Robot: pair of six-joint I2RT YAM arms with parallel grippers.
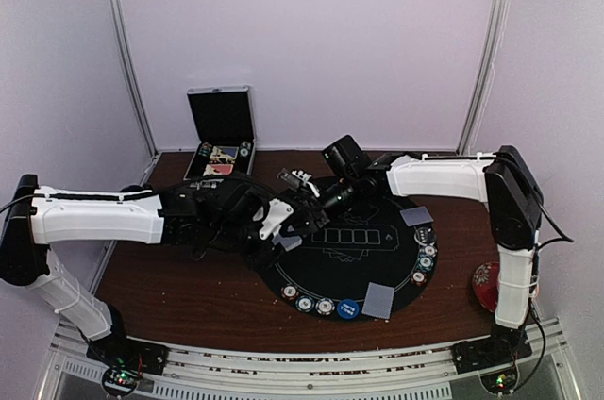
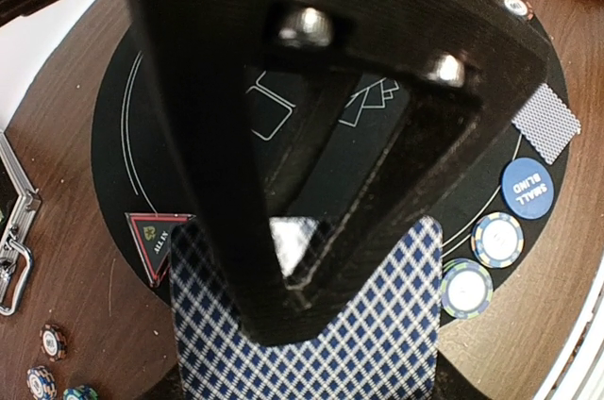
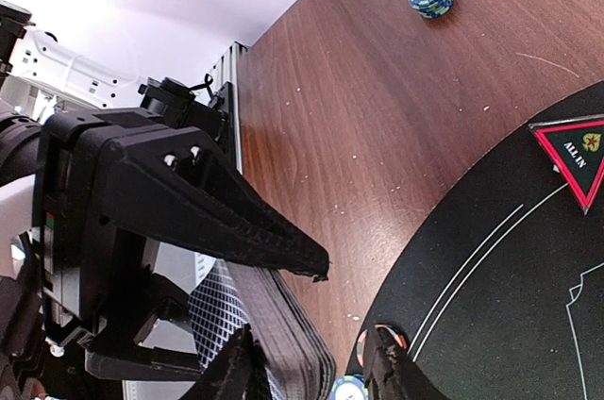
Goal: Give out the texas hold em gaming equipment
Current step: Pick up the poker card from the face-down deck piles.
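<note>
Left gripper (image 1: 283, 226) is clamped on the card deck (image 2: 377, 325). Your right gripper (image 3: 311, 374) straddles the deck edge; can't tell if it's gripping.

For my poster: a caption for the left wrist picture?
Left gripper holding a card deck above the black mat, chips and blue disc nearby.

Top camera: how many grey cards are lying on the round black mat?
2. One card lies at the mat's right edge; the other card at its near edge, beside the blue disc. The left gripper holds a deck too; more may be hidden.
</note>
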